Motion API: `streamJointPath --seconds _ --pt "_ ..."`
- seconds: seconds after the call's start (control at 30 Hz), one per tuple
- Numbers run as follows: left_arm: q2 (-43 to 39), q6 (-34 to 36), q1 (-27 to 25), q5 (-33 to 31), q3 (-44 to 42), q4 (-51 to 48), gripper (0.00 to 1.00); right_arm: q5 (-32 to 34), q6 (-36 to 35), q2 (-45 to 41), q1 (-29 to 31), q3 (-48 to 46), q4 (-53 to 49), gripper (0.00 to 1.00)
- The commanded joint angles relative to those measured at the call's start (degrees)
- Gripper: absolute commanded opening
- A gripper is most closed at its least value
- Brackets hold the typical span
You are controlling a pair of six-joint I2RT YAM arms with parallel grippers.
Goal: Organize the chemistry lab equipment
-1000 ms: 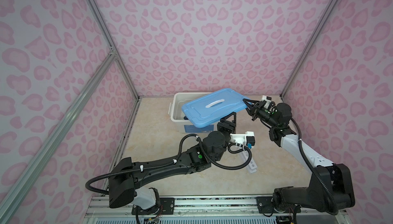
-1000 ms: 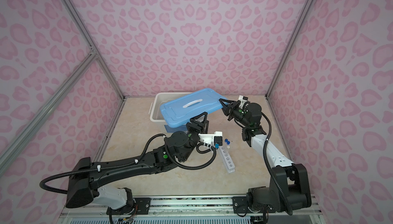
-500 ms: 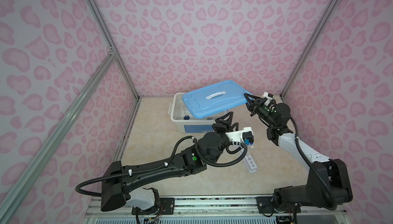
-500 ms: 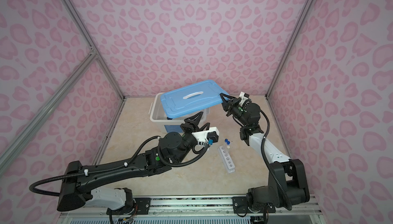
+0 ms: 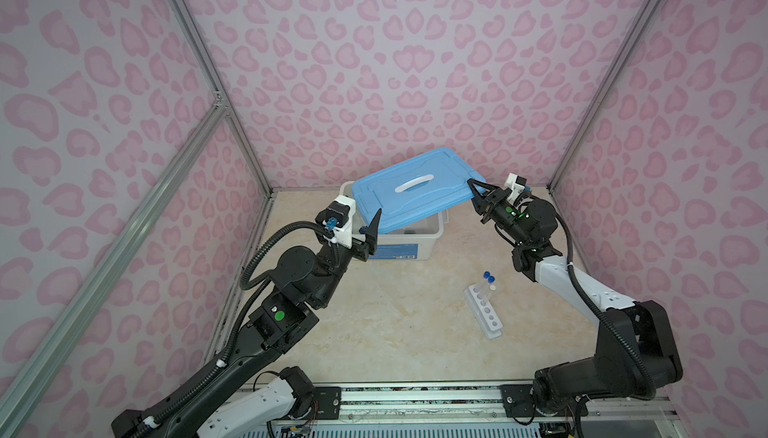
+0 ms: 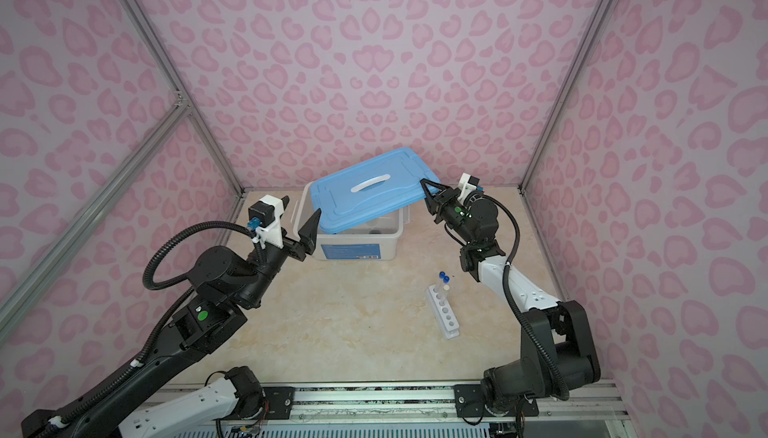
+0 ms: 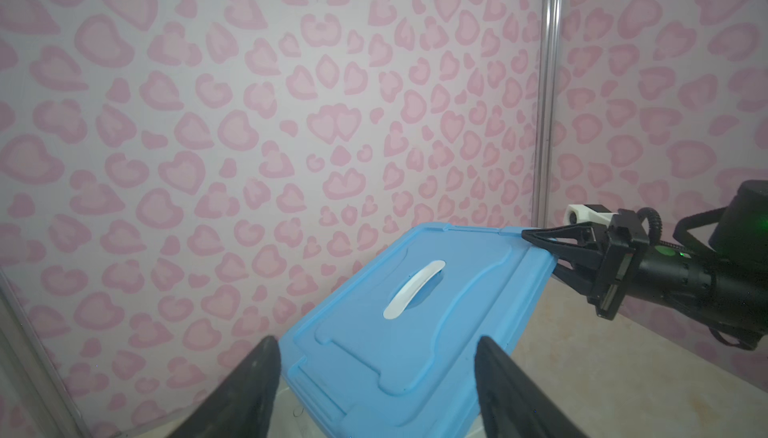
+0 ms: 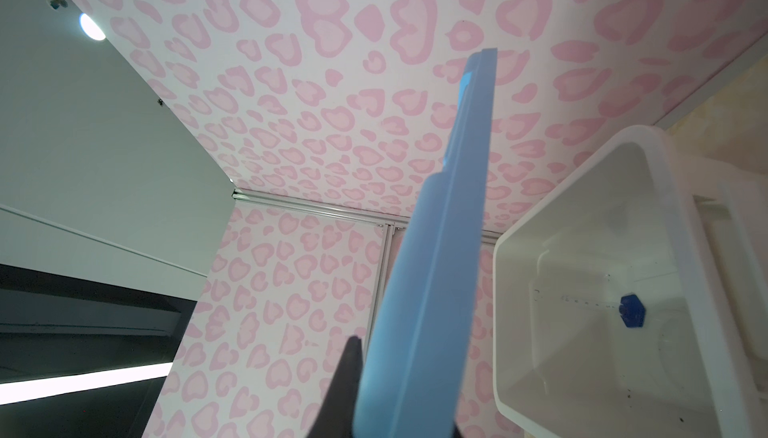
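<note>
My right tool (image 5: 474,190) is pinched tight on the 3 o'clock corner of the blue lid (image 5: 415,203), with one finger on top of the rim and one beneath it. It holds that side raised, so the lid hangs tilted above the white bin (image 5: 419,247) with its low side toward 8 o'clock. The bin stands at 12 o'clock on the tabletop (image 5: 395,323), close to the back wall, and its front rim shows beneath the lid at 6 o'clock. My left tool (image 7: 374,342) is spread wide and grips nothing. In the left wrist view its two dark fingers (image 7: 249,390) straddle the low corner of the lid, and I cannot tell whether either one touches the plastic. The lid's white handle (image 7: 413,290) faces up between my two tools. The right wrist view looks down into the bin, where the blue-based cylinder (image 8: 631,311) rests on the floor, its clear body too faint to trace fully. In both top views the white rack (image 5: 485,315) lies on the tabletop at about 4 o'clock from the bin, well apart from it and from both tools. Three capped test tubes (image 5: 486,277) stand in the holes at its far end, two with blue caps and one with a white cap.
</note>
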Motion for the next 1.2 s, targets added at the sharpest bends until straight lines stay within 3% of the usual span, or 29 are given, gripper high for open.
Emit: streamJointPath --seconds 0.0,0.2,0.47,0.73,1.17 --pt "-1.68 -14.78 5.87 2.47 -0.92 -7.30 0.75 3.03 -0.97 3.19 2.55 0.80 9.45 0.00" --pt "-4.33 -25.20 18.14 9.46 -3.56 -10.31 0.75 7.93 1.14 12.42 7.97 3.09 20.09 0.00" --pt "-4.50 -28.30 26.10 15.49 -4.98 -11.82 0.75 14.77 -3.76 17.15 11.56 4.50 18.83 0.00" --pt "-3.66 -29.50 29.37 18.70 -6.57 -10.70 0.74 20.15 -10.09 15.01 13.49 2.75 11.85 0.00" --pt "-2.98 -28.41 30.14 19.48 -6.49 -10.99 0.74 23.80 -10.78 17.28 15.24 1.48 12.02 0.00"
